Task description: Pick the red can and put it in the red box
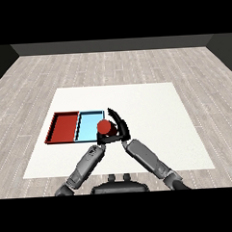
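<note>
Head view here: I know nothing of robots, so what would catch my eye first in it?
First the small red cylindrical can, upright at the table's middle, with the black right hand curled round it and the black left hand close beside it. Next the two flat trays side by side, left of the can: the red tray further left, the light blue tray next to the can. All lie on the white table.

Two grey forearms end in black hands with slim fingers [114,114].
</note>
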`<state>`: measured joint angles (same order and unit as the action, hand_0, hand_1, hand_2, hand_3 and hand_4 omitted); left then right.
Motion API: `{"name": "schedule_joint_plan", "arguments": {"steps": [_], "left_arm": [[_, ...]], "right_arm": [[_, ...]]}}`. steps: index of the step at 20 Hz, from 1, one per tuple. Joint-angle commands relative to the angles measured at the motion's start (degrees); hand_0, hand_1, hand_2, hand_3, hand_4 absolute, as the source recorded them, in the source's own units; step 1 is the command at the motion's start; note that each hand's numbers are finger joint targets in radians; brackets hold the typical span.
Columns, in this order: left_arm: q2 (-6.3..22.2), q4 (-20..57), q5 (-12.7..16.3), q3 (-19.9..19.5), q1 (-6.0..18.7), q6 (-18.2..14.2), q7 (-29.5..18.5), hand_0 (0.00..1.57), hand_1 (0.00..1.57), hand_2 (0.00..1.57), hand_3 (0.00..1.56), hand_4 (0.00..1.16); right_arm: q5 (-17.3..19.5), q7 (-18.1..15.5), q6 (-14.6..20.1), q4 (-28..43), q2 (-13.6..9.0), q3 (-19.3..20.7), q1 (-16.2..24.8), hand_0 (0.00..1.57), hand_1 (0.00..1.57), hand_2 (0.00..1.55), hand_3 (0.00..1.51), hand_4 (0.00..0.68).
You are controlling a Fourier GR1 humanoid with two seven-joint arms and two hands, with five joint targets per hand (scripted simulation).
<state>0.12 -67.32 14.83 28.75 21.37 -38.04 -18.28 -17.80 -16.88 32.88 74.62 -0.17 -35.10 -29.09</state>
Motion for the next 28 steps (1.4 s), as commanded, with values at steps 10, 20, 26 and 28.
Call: {"name": "schedule_joint_plan", "arguments": {"steps": [10, 20, 26, 28], "left_arm": [[2.82, -3.75, -3.24, -4.2, -4.64, 1.67, 1.75, 1.57, 1.57, 1.57, 1.48, 1.13], [17.61, -4.71, -5.55, -13.12, -2.49, 4.41, 4.92, 1.57, 1.57, 1.57, 1.47, 1.12], [22.26, 8.19, -6.62, -19.25, 0.16, 5.68, 4.2, 1.57, 1.57, 1.55, 1.46, 1.09], [23.21, 10.6, -4.79, -21.87, 0.64, 9.45, 3.63, 1.57, 1.57, 1.57, 1.49, 1.12]], "right_arm": [[0.19, 0.61, -6.76, 15.18, -8.06, 12.78, 8.8, 0.0, 0.0, 0.0, 0.0, 0.0], [-0.85, -1.8, -8.68, 25.24, -16.33, 18.04, 27.79, 0.0, 0.0, 0.0, 0.0, 0.0], [-2.87, -2.99, -12.45, 20.52, -19.03, 24.33, 28.32, 0.0, 0.0, 0.0, 0.0, 0.0], [-2.18, -0.77, -12.55, 21.98, -20.25, 25.16, 29.24, 0.0, 0.0, 0.0, 0.0, 0.0]]}}
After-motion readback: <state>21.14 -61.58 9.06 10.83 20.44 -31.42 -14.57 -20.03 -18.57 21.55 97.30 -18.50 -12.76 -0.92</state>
